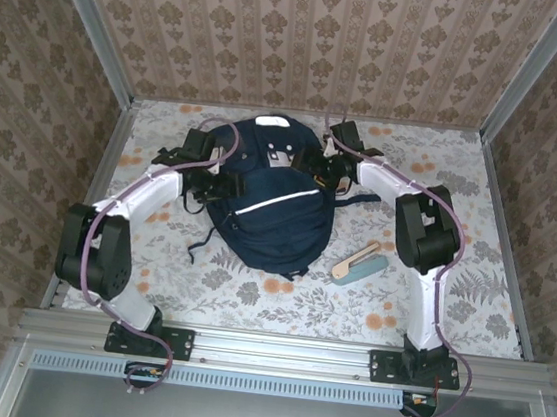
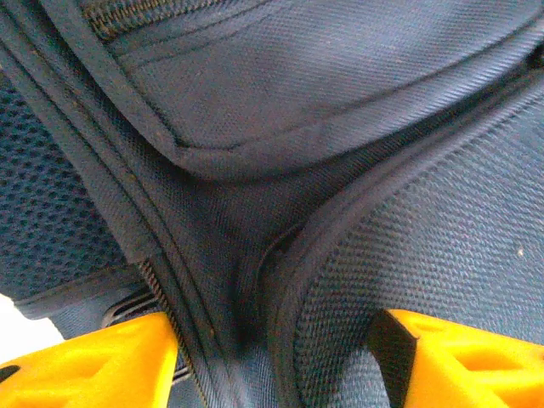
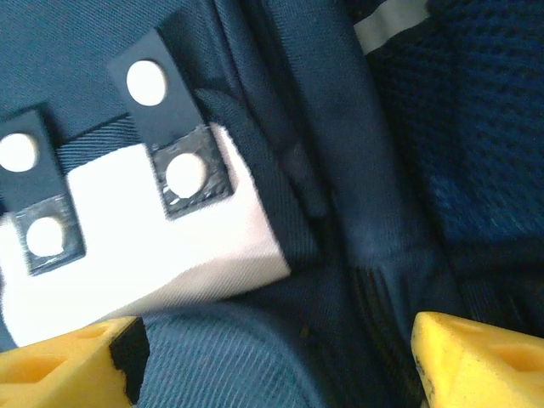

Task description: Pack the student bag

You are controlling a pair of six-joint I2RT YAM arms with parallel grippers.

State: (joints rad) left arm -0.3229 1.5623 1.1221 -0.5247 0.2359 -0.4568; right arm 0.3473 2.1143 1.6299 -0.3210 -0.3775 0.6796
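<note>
The left gripper (image 2: pixel 276 370) and right gripper (image 3: pixel 276 361) are seen spread open over the student bag (image 1: pixel 275 218). Their tips are cut off, so contact cannot be confirmed.

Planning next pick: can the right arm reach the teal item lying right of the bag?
Probably yes. The teal item lies uncovered on the table beside the student bag, on that arm's side. The right gripper is open at the bag's top, so it must pull back first.

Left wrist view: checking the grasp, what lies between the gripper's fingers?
The student bag: navy fabric and a piped seam sit inside the open left gripper, as the left wrist view shows.
</note>
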